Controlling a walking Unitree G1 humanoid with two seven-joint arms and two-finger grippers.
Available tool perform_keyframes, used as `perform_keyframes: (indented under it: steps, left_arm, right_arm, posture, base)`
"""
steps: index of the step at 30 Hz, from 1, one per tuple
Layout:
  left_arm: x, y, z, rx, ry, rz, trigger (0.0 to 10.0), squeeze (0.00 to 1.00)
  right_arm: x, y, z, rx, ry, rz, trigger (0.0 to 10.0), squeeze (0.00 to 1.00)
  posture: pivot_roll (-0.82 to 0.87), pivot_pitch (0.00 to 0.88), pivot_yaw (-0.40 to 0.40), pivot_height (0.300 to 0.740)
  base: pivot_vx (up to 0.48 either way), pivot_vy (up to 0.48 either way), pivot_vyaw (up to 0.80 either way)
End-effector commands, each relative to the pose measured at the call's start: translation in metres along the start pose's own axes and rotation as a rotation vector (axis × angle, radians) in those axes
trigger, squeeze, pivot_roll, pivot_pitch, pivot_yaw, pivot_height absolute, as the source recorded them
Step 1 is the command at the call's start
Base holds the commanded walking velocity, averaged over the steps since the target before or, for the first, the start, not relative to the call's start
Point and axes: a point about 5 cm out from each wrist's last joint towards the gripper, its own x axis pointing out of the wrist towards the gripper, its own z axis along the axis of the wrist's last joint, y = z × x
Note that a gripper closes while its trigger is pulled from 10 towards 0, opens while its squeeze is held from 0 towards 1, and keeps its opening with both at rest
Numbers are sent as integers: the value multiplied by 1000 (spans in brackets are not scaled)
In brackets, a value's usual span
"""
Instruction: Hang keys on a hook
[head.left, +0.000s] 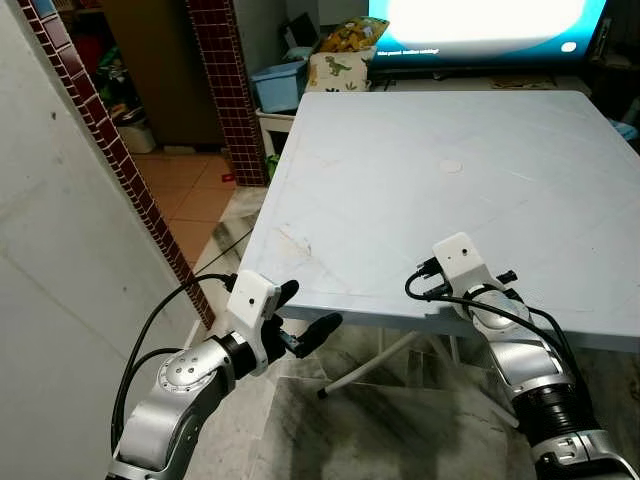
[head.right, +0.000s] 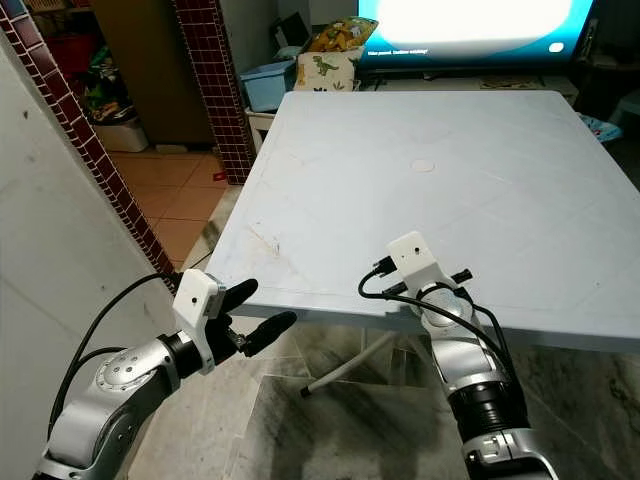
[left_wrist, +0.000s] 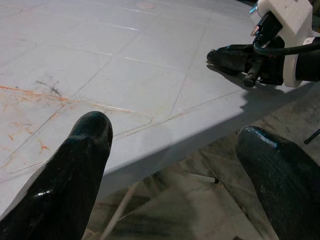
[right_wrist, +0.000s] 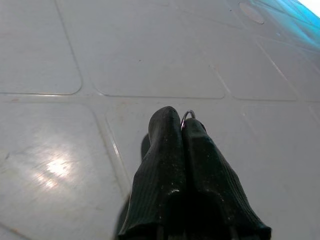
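My right gripper (right_wrist: 179, 120) rests low over the light grey table (head.left: 450, 150) near its front edge, shut on a thin metal key ring (right_wrist: 188, 114) that pokes out between the fingertips. The keys themselves are hidden by the fingers. The same gripper (left_wrist: 227, 54) lies on the tabletop in the left wrist view, under its white wrist camera block (head.left: 458, 258). My left gripper (head.left: 308, 308) hovers open and empty just off the table's front-left corner, at about the height of its edge.
A white wall (head.left: 60, 260) edged with dark red tiles (head.left: 130, 170) stands close on my left. A second tiled pillar (head.left: 228, 90), a blue bin (head.left: 278, 85) and a lit screen (head.left: 480, 25) lie beyond the table. White table legs (head.left: 365, 368) cross the marble floor below.
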Motion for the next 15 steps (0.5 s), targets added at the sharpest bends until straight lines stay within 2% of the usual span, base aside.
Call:
perform_keyframes:
  steps: [1, 6, 7, 12, 15]
  left_arm:
    - [0, 2, 7, 28, -16, 11, 10000, 0]
    - [0, 2, 7, 31, -20, 19, 10000, 0]
    - [0, 2, 7, 30, -20, 20, 10000, 0]
    - [0, 2, 7, 32, -19, 20, 10000, 0]
    - [0, 3, 6, 32, -17, 22, 10000, 0]
  right_arm:
    - [2, -2, 7, -12, -25, -9, 0, 0]
    - [0, -7, 25, -131, -131, -74, 0, 0]
    - [-1, -9, 32, -195, -171, -98, 0, 0]
    - [-3, -10, 39, -269, -218, -133, 0, 0]
    - [-5, -10, 47, -363, -273, -147, 0, 0]
  posture:
    - [-32, 31, 113, 740]
    - [-33, 29, 115, 740]
    - [-33, 29, 115, 740]
    - [-33, 29, 115, 740]
    - [-32, 27, 117, 740]
  base:
    - [0, 0, 0]
    - [0, 0, 0]
    - [0, 0, 0]
    - [0, 0, 0]
    - [0, 0, 0]
